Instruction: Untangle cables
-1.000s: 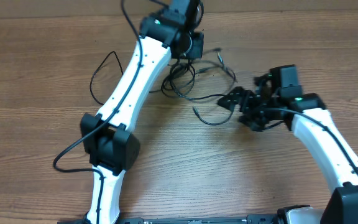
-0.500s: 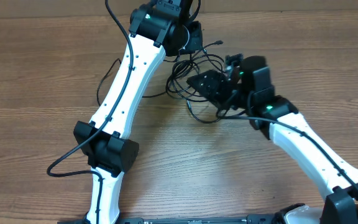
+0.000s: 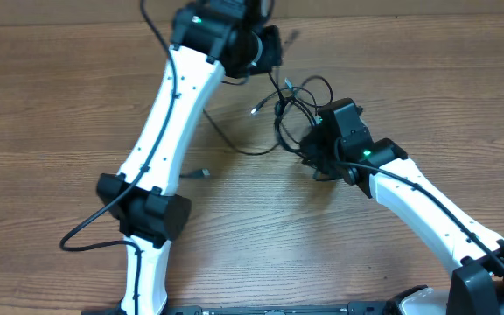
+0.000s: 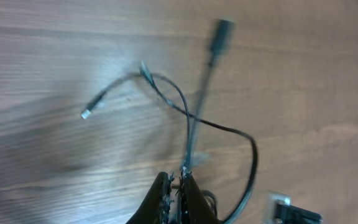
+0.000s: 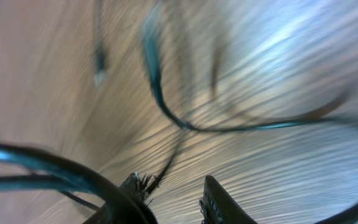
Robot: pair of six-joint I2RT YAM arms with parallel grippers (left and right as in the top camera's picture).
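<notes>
Thin black cables (image 3: 297, 107) lie in a loose knot on the wooden table, right of centre at the back. One strand trails left and ends in a small plug (image 3: 204, 173). My left gripper (image 3: 269, 61) is at the back, shut on a cable (image 4: 188, 134) that hangs down from its jaws. Below it show a silver-tipped plug (image 4: 87, 114) and a black plug (image 4: 220, 30). My right gripper (image 3: 311, 144) sits at the knot's lower right edge. In the right wrist view that gripper (image 5: 174, 194) has its jaws apart, and a blurred cable strand (image 5: 166, 106) runs by the left fingertip (image 5: 135, 183).
The left arm (image 3: 169, 114) crosses the table's left half from the front edge to the back. Its thick black wire (image 3: 86, 229) loops out at the front left. The right arm (image 3: 418, 197) comes in from the front right. Bare wood lies between the arms.
My right gripper swung left into the knot and its jaws narrowed. My left gripper rose toward the back with its cable, dragging the knot right and pulling a plug end out to the left.
</notes>
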